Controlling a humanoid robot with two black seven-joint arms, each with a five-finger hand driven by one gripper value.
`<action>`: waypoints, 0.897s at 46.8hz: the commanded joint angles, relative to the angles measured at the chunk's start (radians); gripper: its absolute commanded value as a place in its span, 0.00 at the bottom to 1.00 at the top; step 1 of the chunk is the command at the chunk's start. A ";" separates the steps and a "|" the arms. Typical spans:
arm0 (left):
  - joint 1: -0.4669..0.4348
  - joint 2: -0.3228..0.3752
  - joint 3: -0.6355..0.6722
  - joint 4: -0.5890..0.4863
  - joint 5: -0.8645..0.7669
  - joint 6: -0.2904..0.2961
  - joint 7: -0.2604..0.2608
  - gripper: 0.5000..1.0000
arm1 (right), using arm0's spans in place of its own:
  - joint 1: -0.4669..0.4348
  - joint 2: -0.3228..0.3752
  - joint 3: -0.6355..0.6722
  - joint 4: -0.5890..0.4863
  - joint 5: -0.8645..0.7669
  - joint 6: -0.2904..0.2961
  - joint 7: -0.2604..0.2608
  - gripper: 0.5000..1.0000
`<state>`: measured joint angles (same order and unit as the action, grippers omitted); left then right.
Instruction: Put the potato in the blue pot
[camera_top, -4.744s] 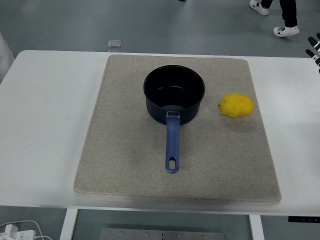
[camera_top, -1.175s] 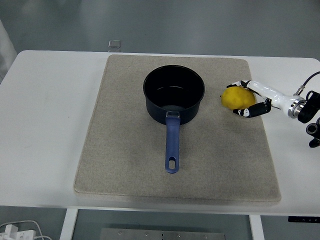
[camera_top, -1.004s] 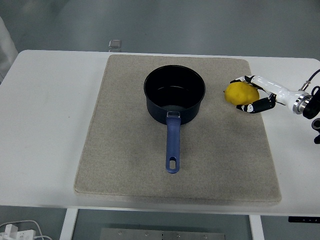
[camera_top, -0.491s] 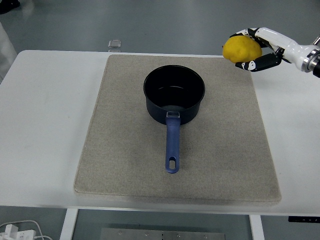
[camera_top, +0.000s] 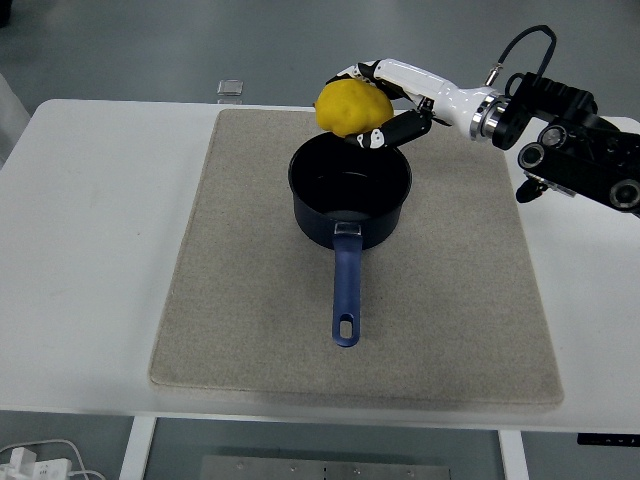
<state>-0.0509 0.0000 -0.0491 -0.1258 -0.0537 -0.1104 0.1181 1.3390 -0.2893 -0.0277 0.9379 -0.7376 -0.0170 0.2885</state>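
Sitting below and just nearer than the right hand (camera_top: 385, 100), the pot (camera_top: 349, 190) stands open, handle pointing away from it. Fingers (camera_top: 383, 132) are clamped around the potato (camera_top: 350, 106), over the far rim. It looks light, firm and smooth; this cupped side grip suits it.

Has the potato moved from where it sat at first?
Yes. The potato left the mat right of the pot; the right robot hand now holds it above the pot's far rim.
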 joint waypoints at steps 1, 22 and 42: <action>0.000 0.000 0.000 0.000 0.000 0.000 0.000 1.00 | -0.012 0.033 -0.001 -0.028 -0.002 0.000 0.000 0.00; -0.001 0.000 0.000 0.000 0.000 0.000 0.000 1.00 | -0.084 0.048 -0.009 -0.053 -0.006 -0.032 0.005 0.70; 0.000 0.000 0.000 0.000 0.000 0.000 0.000 1.00 | -0.084 0.041 -0.006 -0.051 0.001 -0.032 0.005 0.85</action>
<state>-0.0513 0.0000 -0.0491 -0.1258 -0.0537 -0.1105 0.1181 1.2548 -0.2470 -0.0352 0.8864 -0.7368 -0.0488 0.2930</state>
